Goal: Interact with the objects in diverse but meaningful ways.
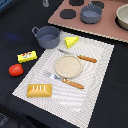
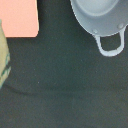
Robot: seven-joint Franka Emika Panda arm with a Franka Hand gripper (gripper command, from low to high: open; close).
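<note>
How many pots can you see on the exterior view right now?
2. One blue-grey pot sits on the dark table at the placemat's far corner, beside the cheese wedge. A second pot stands on the toy stove behind. None appear hidden.

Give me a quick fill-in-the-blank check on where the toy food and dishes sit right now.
1. The bread loaf lies on the striped ____.
2. The plate sits between a knife and a ____.
3. The tomato is coloured ____.
4. The cheese wedge lies toward the exterior view's right of the blue-grey ____.

Missing words: placemat; fork; red; pot
</note>
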